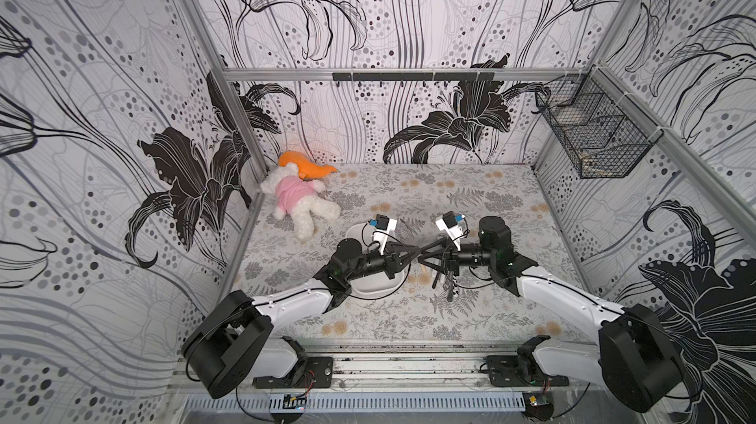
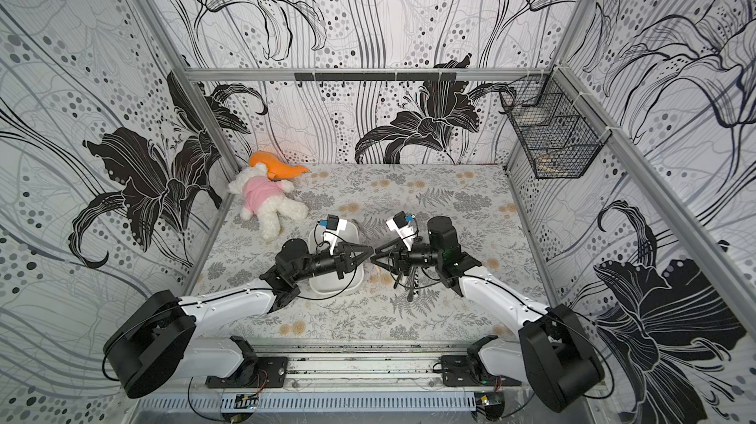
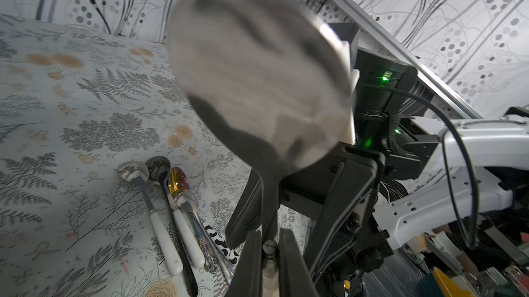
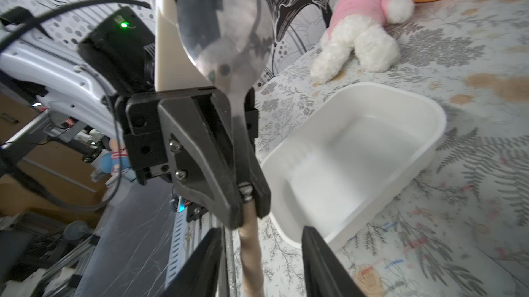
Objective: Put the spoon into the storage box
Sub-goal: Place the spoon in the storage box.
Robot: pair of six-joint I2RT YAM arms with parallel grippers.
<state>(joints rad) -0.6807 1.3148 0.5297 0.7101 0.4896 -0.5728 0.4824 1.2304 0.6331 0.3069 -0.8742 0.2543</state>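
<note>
Top views: left hand (image 1: 414,251) and right hand (image 1: 424,256) were tip to tip at centre frame, beside the storage box (image 1: 376,291). Left wrist: left hand pinched the spoon (image 3: 257,80) at its neck. Right wrist: right hand gaped around the handle; it should probably draw straight back without brushing it.

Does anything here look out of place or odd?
Only the soft toys: a white plush in pink and an orange one lie in the table's far left corner, unrelated to the spoons. Nothing looks spilled or damaged.

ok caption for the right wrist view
left hand grips the spoon at its neck, right hand open around its beige handle, white storage box beyond
</note>
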